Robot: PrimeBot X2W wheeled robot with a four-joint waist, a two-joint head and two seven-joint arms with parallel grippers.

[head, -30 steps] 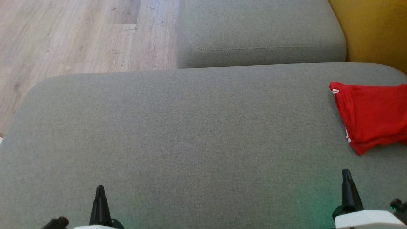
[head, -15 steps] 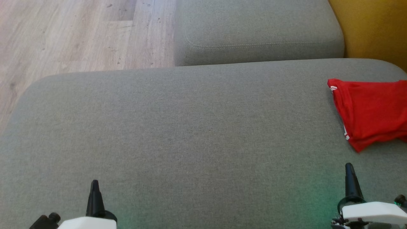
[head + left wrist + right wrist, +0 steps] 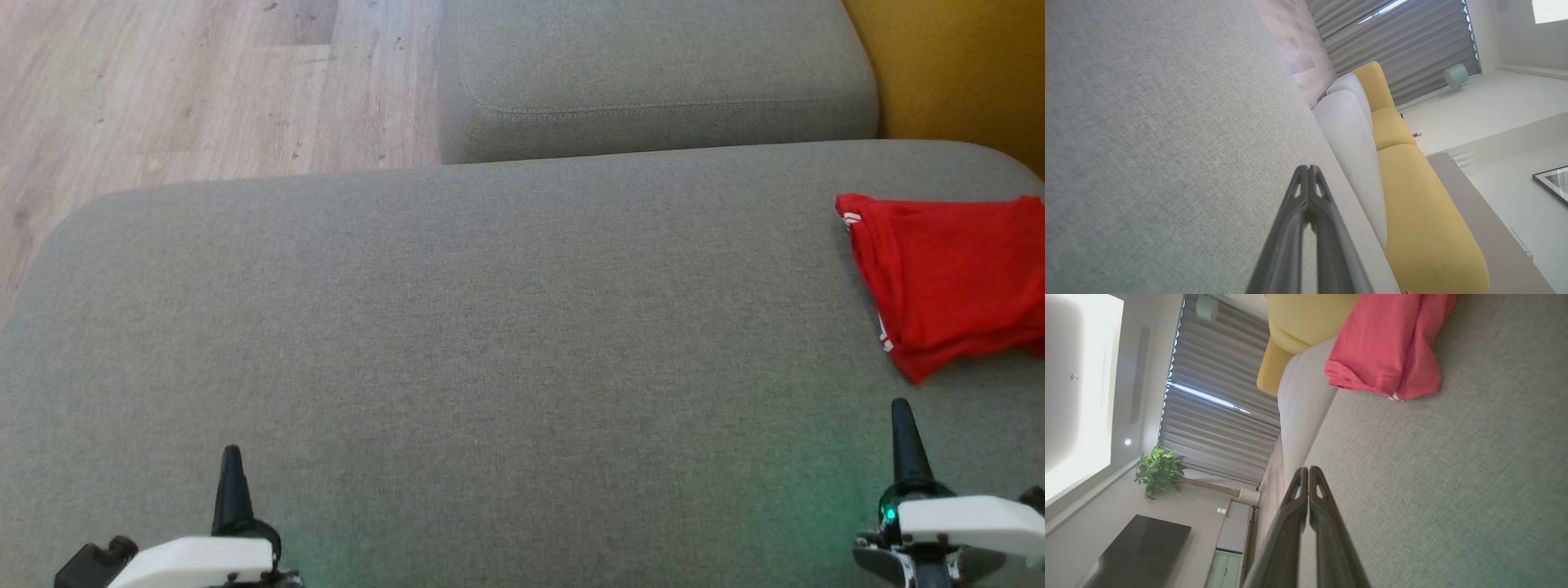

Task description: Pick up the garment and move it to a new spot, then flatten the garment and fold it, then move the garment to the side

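Note:
The garment (image 3: 947, 278) is a red folded piece with thin white stripes, lying at the right edge of the grey cushion (image 3: 490, 343). In the right wrist view the garment (image 3: 1384, 347) lies well beyond the fingertips. My right gripper (image 3: 900, 412) is shut and empty, a short way in front of the garment's near corner, apart from it. Its tips meet in the right wrist view (image 3: 1306, 470). My left gripper (image 3: 232, 457) is shut and empty at the lower left, far from the garment; its tips touch in the left wrist view (image 3: 1308, 168).
A second grey cushion (image 3: 653, 73) sits behind the main one. A yellow cushion (image 3: 963, 73) rises at the far right. Wooden floor (image 3: 188, 82) lies beyond the cushion's far-left edge.
The head camera has shifted, so the whole scene slid slightly up and left. Both grippers show further up the picture, with more of their white wrists in view. The garment lies unchanged.

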